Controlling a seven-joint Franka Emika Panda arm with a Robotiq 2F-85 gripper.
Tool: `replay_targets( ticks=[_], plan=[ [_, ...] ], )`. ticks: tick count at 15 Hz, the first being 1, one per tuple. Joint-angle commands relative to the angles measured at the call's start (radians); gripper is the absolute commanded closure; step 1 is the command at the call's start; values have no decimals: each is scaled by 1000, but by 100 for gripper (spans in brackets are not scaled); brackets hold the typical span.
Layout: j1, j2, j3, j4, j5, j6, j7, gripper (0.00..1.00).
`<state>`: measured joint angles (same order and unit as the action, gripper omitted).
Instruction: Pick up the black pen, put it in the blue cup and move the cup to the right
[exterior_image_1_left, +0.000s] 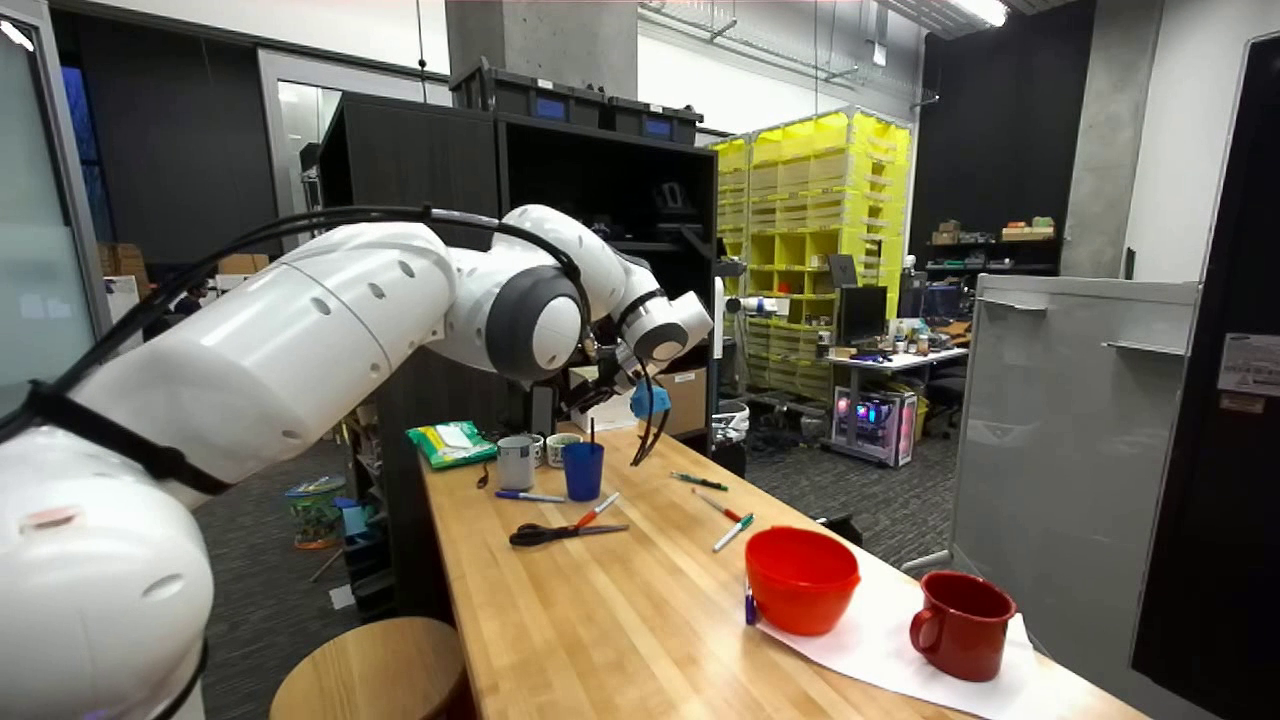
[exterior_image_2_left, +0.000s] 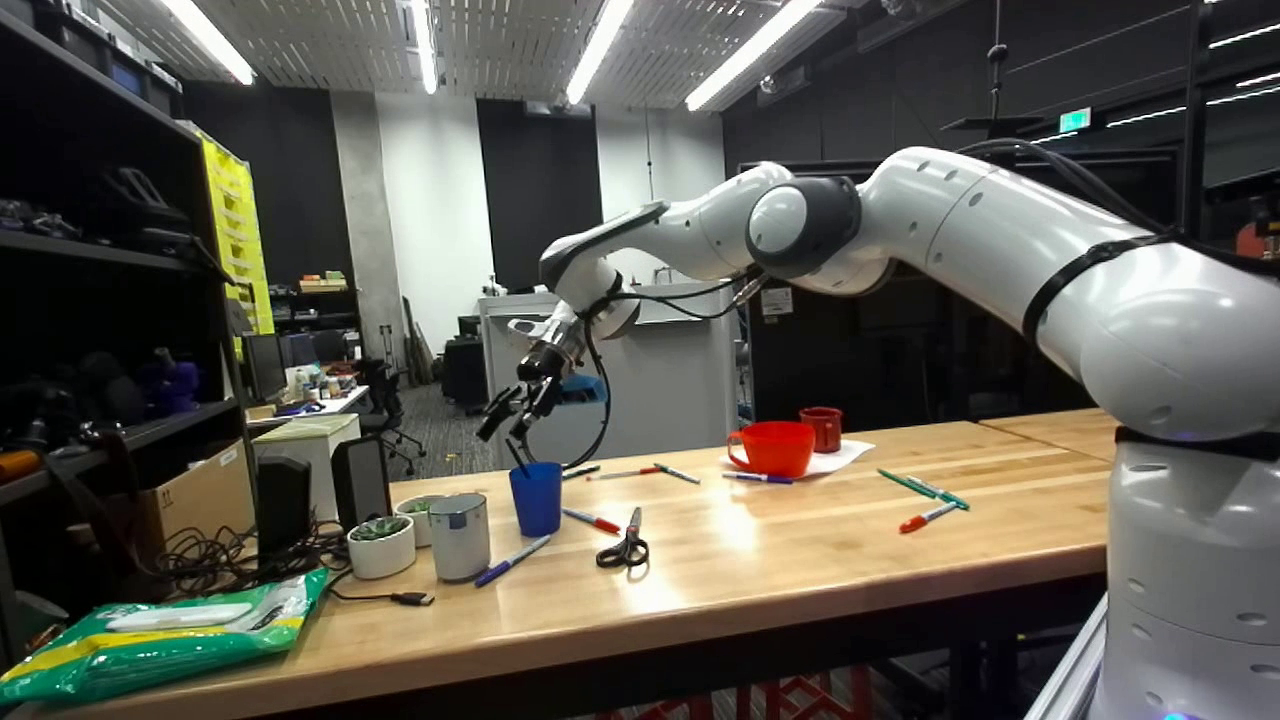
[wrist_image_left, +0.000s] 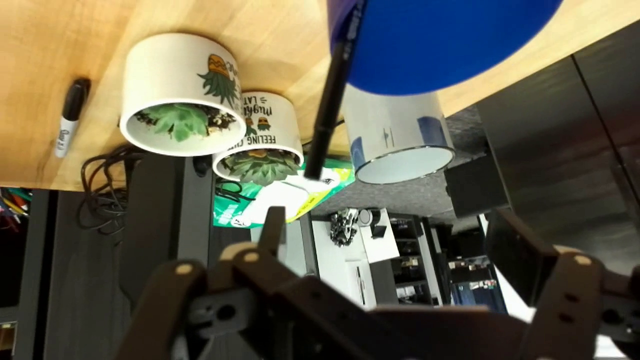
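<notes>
The blue cup stands upright on the wooden table; it also shows in an exterior view and at the top of the wrist view. The black pen stands in the cup, leaning against its rim, with its upper part sticking out; it also shows in the wrist view. The pen's lower end is hidden inside the cup. My gripper is above the cup and pen, apart from both. In the wrist view its fingers are spread with nothing between them.
A grey mug and white plant pots stand beside the cup. A blue marker, a red marker and scissors lie near it. The red bowl and dark red mug stand farther along the table.
</notes>
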<state>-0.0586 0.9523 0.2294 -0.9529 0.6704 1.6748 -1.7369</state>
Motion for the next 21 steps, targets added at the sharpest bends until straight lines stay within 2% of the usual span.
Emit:
replay_targets(
  ticks=[1,7,11,13,15,21],
  plan=[
    [35,-62,-15,-42,-95,64,-17,0],
    [86,-130,-24,-133,-300,259,-11,0],
    [113,-169,-38,-217,-419,434,33,0],
    [120,-185,-41,-255,-466,485,66,0],
    [123,-196,-47,-283,-507,493,109,0],
    [150,-249,-75,-321,-645,399,258,0]
  ],
)
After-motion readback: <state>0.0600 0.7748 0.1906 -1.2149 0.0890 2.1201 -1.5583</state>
